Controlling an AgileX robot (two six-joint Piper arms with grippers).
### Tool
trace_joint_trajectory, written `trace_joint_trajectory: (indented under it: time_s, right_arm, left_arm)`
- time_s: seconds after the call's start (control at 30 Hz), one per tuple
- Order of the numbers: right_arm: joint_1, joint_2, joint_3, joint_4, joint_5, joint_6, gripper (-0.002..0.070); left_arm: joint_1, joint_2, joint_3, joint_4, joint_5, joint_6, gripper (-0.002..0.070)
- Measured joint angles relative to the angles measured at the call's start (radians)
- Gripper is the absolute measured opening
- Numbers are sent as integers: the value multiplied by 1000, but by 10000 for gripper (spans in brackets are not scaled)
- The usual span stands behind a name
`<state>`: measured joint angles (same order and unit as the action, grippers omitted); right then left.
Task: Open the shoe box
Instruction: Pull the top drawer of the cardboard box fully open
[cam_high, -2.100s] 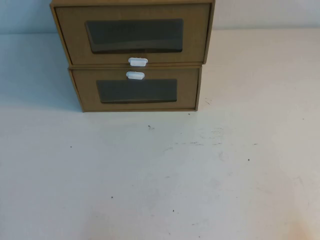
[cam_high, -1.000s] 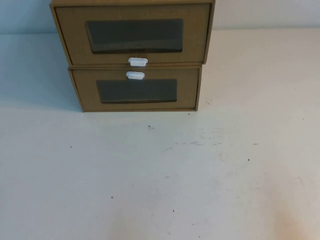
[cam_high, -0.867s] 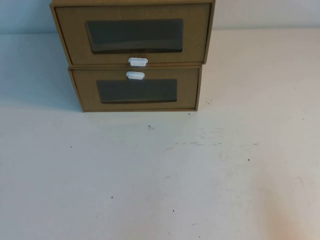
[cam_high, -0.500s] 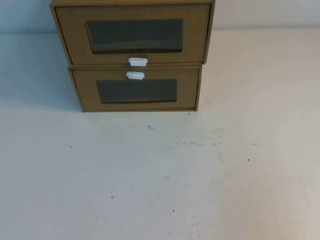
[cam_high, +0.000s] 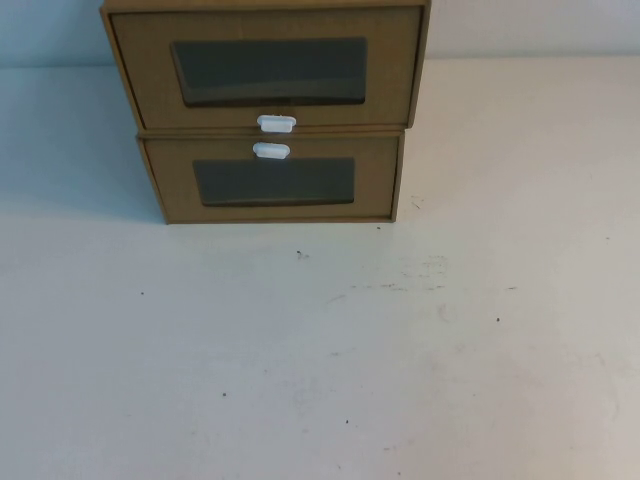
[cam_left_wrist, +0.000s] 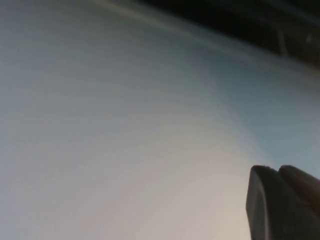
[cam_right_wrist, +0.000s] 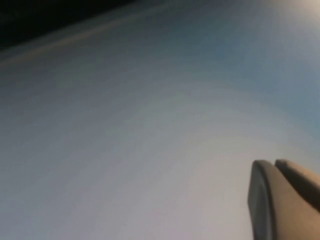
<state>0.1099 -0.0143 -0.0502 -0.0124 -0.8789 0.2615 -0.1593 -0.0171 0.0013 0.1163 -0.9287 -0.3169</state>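
Top shoe box (cam_high: 266, 72) and bottom shoe box (cam_high: 272, 182): where are they?

— You have them at the far side of the white table (cam_high: 320, 350), a bit left of the middle. They are brown, and one sits right on the other. Each has a dark window in its front. Each has a little white pull tab too. The upper tab (cam_high: 276, 124) and the lower tab (cam_high: 270, 151) are close, one just above the other. Both fronts are shut.

— And where are your grippers?

— You cannot see them from the high camera, so neither one is at the boxes. Your left gripper (cam_left_wrist: 276, 170) shows only in its own wrist camera, in front of a bare pale surface. Its two dark fingers are pressed together and hold nothing. Your right gripper (cam_right_wrist: 274, 164) looks the same in its own wrist camera: fingers pressed together, nothing between them, a bare pale surface behind.
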Motion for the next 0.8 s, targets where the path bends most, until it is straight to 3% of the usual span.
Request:
trace_joint_trajectory:
  time_s: [0.1,0.2,0.47,0.63,0.8]
  right_arm:
    - [0,0,-136,-41,32,20,-14]
    - [0,0,-341,-90,148,125,-13]
    - [0,240,-844,-500,678,604,-14]
    - [0,431,-919,-583,885,694,-14]
    - [0,589,-919,-578,1176,635,-13]
  left_arm:
    - [0,0,-126,-39,-18,-25,-4]
    - [0,0,-319,-50,120,-28,-4]
    - [0,126,-863,-39,973,-28,-4]
    - [0,323,-985,5,1305,-16,-4]
    - [0,470,-986,13,1422,-10,-4]
